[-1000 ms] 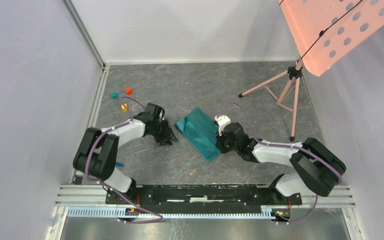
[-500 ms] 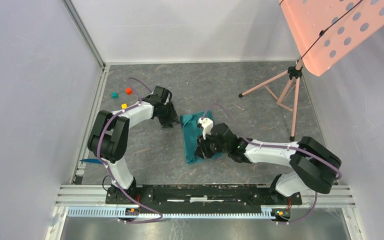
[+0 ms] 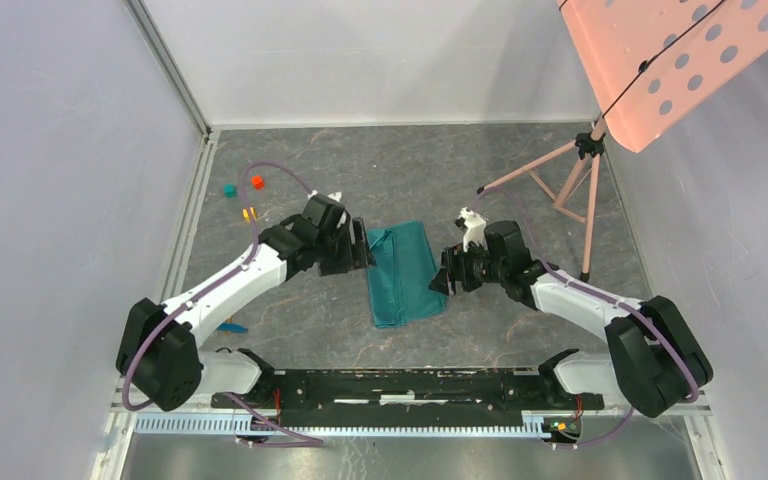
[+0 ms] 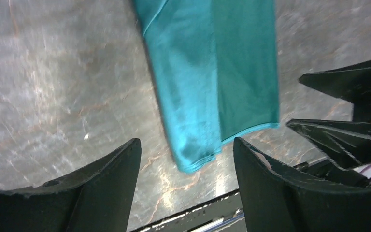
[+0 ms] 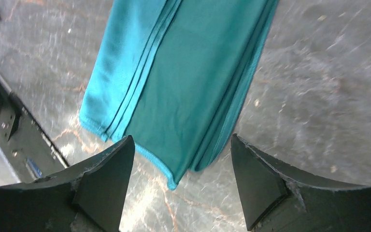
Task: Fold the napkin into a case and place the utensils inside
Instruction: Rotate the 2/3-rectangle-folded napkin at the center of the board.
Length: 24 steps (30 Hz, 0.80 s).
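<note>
The left gripper (image 3: pixel 357 252) sits just beside the left long edge of the napkin, jaws apart and holding nothing. In the left wrist view its black fingers (image 4: pixel 101 193) frame the cloth without pinching it. The right gripper (image 3: pixel 444 281) faces it from just beside the napkin's right edge, also spread and empty.

Nearest the arm bases, well apart from the napkin on its near-left side, a slim bright-blue utensil (image 3: pixel 230 326) lies on the grey marbled tabletop (image 3: pixel 410 165), half hidden by the left arm. I cannot pick out a gold spoon in any view.

The napkin (image 3: pixel 405 272), a plain teal-green fabric cloth, lies flat between the two grippers as a long narrow rectangle, its length running from near to far. The right wrist view shows several stacked hems (image 5: pixel 140 77) running along it, so it is folded over more than once. Whether those layers leave an open pocket I cannot tell.

Beyond the napkin to its far left sit three tiny cubes: yellow (image 3: pixel 248 213), teal (image 3: pixel 229 190) and red (image 3: pixel 257 181). To its far right stands a pink tripod stand (image 3: pixel 560 180) under a pink perforated panel (image 3: pixel 660 60).

As I judge it, the folding looks done or close to it, since the cloth already has a case's shape. The second half has not begun: no utensil is in or touching the napkin, and each must be fetched and slid inside.
</note>
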Each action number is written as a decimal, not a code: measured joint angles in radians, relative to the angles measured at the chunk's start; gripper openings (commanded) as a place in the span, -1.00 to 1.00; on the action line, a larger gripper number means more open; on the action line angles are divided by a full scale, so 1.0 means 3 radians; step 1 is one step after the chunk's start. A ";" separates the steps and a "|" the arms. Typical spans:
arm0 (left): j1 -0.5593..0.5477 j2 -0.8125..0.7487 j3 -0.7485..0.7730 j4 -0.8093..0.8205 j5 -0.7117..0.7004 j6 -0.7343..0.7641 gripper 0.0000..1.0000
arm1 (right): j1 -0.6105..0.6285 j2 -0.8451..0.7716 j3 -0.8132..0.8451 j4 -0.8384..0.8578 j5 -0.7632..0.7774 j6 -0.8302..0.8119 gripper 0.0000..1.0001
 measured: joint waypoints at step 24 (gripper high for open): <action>-0.0058 -0.0403 -0.1420 0.0867 0.0551 -0.0710 -0.19 | 0.0547 0.1219 0.0271 0.1151 -0.0322 0.1209 -0.09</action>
